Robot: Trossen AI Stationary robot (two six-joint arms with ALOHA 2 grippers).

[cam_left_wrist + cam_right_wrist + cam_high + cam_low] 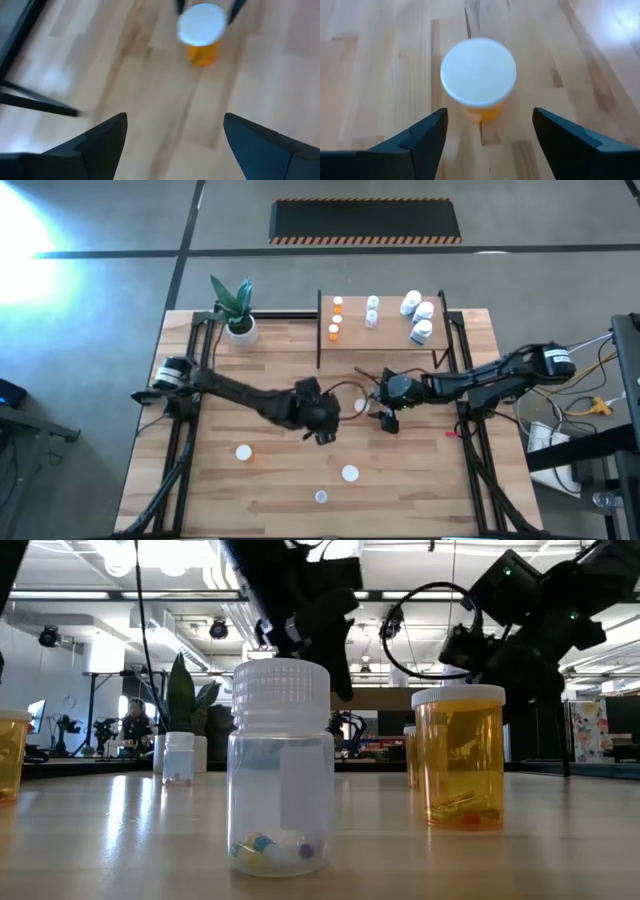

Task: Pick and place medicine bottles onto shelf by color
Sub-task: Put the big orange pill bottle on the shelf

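Hovering near the middle of the slatted wooden tabletop [420,480], just in front of the light-wood shelf with thin black posts [385,345], both dark grippers hang with fingers spread apart and empty. The right gripper [487,135] looks down on an orange medicine bottle with a white cap [479,75], which stands upright between the two grippers; the left gripper [175,137] faces the same bottle from the other side. On the shelf stand orange, clear and white bottles in three groups; three more bottles stand well in front of the shelf, toward the table's near edge
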